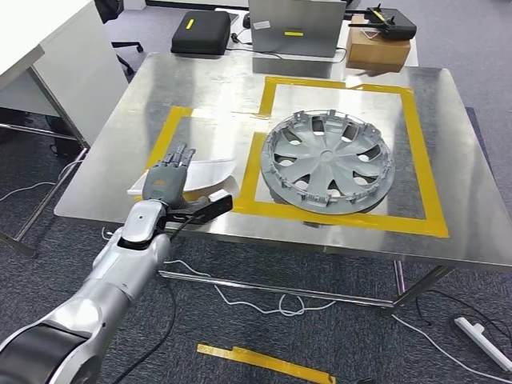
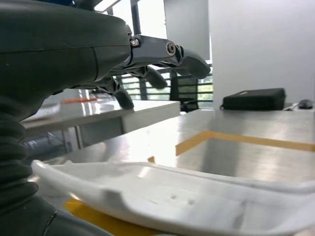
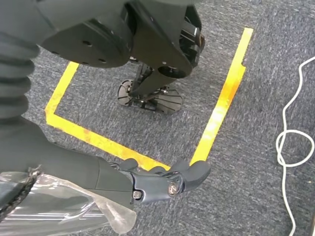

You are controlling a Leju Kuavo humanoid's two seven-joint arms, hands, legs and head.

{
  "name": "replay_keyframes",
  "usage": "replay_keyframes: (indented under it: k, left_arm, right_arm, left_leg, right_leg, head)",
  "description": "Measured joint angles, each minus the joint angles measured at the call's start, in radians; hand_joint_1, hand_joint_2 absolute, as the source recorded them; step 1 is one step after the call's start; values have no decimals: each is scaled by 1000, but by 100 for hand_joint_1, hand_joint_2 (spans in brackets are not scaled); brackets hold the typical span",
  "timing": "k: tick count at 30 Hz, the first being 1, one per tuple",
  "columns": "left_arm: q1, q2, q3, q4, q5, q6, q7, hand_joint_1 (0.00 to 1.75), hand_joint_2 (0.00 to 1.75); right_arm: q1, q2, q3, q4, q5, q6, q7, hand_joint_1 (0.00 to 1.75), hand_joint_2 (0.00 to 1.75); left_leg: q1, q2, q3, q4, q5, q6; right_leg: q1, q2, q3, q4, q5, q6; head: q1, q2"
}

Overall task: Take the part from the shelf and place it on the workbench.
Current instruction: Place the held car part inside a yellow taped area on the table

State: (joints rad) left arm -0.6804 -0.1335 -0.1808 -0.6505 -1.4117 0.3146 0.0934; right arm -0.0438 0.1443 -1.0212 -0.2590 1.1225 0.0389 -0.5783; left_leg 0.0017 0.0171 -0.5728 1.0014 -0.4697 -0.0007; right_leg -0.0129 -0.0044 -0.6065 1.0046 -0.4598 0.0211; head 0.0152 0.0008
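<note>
A: From the head view the left hand (image 1: 169, 178) sits flat over the white curved plastic part (image 1: 205, 173), fingers stretched out and apart, thumb out to the side. The part lies on the shiny brushed-steel worktop (image 1: 199, 88), at the near left edge inside a yellow tape outline (image 1: 164, 134).

B: Is the hand touching it though?

A: The left wrist view helps there: the fingers (image 2: 185, 58) hover above the part (image 2: 167, 196) with daylight between, holding nothing. That view also picks up windows and a black zip case (image 2: 256, 98) at the far end.

B: And the right hand?

A: The right hand (image 3: 156, 182) hangs over grey carpet (image 3: 260, 206) marked with yellow floor tape (image 3: 219, 105), fingers loosely extended and empty, with crinkly clear plastic (image 3: 55, 206) at the wrist.

B: Anything else up top?

A: A grey spoked plastic hubcap (image 1: 327, 160) in the bigger taped square, plus a cardboard box (image 1: 378, 50) beyond.
</note>
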Motion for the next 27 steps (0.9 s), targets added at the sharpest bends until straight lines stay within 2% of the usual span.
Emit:
replay_keyframes:
  k: [5,10,15,21,24,25,27]
  left_arm:
    - [56,-16,13,-108,179,14,-145,0,0]
    - [218,-27,8,-358,405,16,-301,0,0]
    - [374,-22,-14,-581,491,18,-348,0,0]
    - [454,-16,-25,-710,511,17,-360,0,0]
    - [500,-12,-24,-761,579,18,-408,0,0]
    - [524,-10,-24,-780,609,19,-432,0,0]
    - [575,-5,-19,-822,684,20,-483,0,0]
  right_arm:
    - [6,14,-8,-2,-13,-21,2,0,0]
    - [17,60,-39,-24,-34,-46,16,0,0]
    - [32,89,-72,-60,-37,-44,28,0,0]
    - [38,109,-96,-96,-35,-37,31,0,0]
    - [41,118,-106,-112,-33,-32,36,0,0]
    - [42,122,-112,-118,-30,-29,39,0,0]
    - [45,132,-123,-131,-23,-23,46,0,0]
  left_leg:
    - [0,0,0,0,0,0]
    - [0,1,0,0,-2,1]
    - [0,1,-1,0,-3,0]
    - [0,1,-1,0,-3,0]
    - [0,1,-1,0,-3,0]
    - [-1,1,-2,2,-5,2]
    - [-4,1,-3,5,-7,13]
  right_leg:
    - [0,0,0,0,0,0]
    - [0,1,0,0,-1,0]
    - [0,0,-1,0,-3,0]
    - [0,-1,0,0,-2,0]
    - [0,0,1,0,-2,0]
    - [-2,0,1,-2,-1,2]
    - [-6,-1,3,-6,2,8]
  head:
    - [0,0]
    - [0,0]
    - [0,0]
    - [0,0]
    - [0,0]
    - [0,0]
    - [-1,0]
